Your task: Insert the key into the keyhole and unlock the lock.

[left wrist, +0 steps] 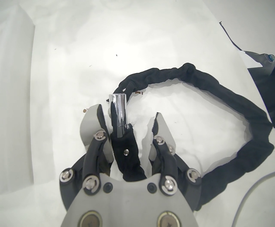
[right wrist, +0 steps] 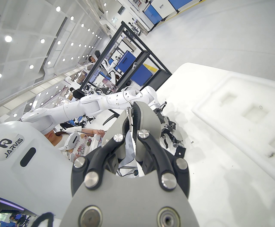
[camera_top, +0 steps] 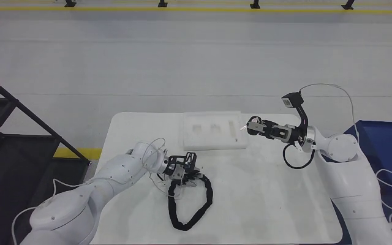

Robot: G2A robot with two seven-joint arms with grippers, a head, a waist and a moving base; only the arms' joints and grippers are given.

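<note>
Left gripper [left wrist: 129, 111] jaws standing wide open, straddling lock [left wrist: 117, 111] at its chrome cylinder. Black sleeved chain [left wrist: 247, 120] lying looped left of worktop [camera_top: 275, 196] centre. Right gripper [right wrist: 131, 107] hovering beside foam tray [camera_top: 214, 131] near far edge, jaws pinching key [right wrist: 128, 112] tight.

A white table [camera_top: 275, 202] was set beneath the right gripper [camera_top: 250, 125] and the left gripper [camera_top: 193, 165]. Beyond both grippers a pale grey, glossy floor [camera_top: 196, 55] was spread wide. It was crossed far off by a yellow line [camera_top: 184, 8], along which dark stand feet [camera_top: 162, 3] were placed. Well out to the left gripper's outer side, a black metal frame [camera_top: 30, 122] was seen beside a short yellow floor stripe [camera_top: 79, 153]. Well behind the right gripper, a dark blue surface [camera_top: 373, 131] was seen at the table's edge. Past that gripper's tips, in the right wrist view, blue panels [right wrist: 126, 61] were stood behind the black frame, and a white ceiling [right wrist: 21, 21] was lit by rows of round lamps [right wrist: 58, 8].
</note>
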